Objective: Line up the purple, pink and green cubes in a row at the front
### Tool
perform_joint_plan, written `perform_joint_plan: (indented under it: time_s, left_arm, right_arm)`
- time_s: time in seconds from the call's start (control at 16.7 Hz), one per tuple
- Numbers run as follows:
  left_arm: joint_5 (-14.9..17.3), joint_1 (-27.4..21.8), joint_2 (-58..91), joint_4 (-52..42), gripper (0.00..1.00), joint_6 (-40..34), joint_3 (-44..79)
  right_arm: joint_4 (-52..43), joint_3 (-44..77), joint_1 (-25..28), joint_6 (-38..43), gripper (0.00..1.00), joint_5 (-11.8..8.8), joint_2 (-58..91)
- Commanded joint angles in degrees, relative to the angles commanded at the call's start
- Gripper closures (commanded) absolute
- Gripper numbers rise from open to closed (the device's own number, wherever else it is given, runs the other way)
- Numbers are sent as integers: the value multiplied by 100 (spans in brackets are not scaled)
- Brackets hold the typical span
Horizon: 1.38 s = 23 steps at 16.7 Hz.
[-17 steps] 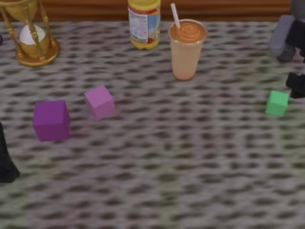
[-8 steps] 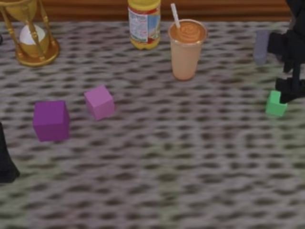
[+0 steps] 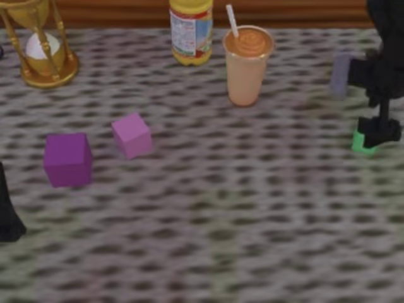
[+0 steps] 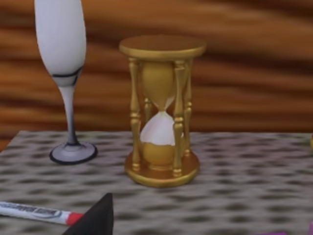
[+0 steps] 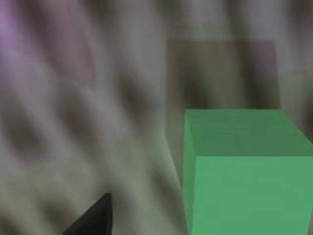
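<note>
The deep purple cube (image 3: pixel 67 159) and the paler pink cube (image 3: pixel 132 135) sit close together at the table's left. At the far right is the small green cube (image 3: pixel 360 142), mostly covered by my right gripper (image 3: pixel 379 130), which hangs directly over it. In the right wrist view the green cube (image 5: pixel 247 171) fills the near side, with one dark fingertip (image 5: pixel 95 218) standing apart from it; the gripper is open and holds nothing. My left gripper (image 3: pixel 7 218) stays parked at the left edge, open, with one fingertip (image 4: pixel 98 218) showing.
Along the back stand a gold hourglass (image 3: pixel 39 44), a yellow bottle (image 3: pixel 191 31) and an orange drink cup with a straw (image 3: pixel 247 63). The left wrist view also shows a white stemmed glass (image 4: pixel 61 73) and a marker (image 4: pixel 36 211) beside the hourglass (image 4: pixel 161 112).
My right arm has swung in from the right edge and come down over the green cube, hiding most of it. The cubes and the left arm have not moved.
</note>
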Motion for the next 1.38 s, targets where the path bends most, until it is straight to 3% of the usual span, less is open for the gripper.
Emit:
perform_joint_plan:
  time_s: [0.24,0.54,1.32,1.38]
  left_arm:
    - [0,0,0,0,0,0,0]
    - [0,0,0,0,0,0,0]
    - [0,0,0,0,0,0,0]
    - [0,0,0,0,0,0,0]
  right_arm:
    - [895,-584,9,13,0,3,280]
    - [1010,-676,11,10,0,4,338]
    - [1010,-676,11,10,98,4,338]
    - [1010,-676,11,10,100,4,338]
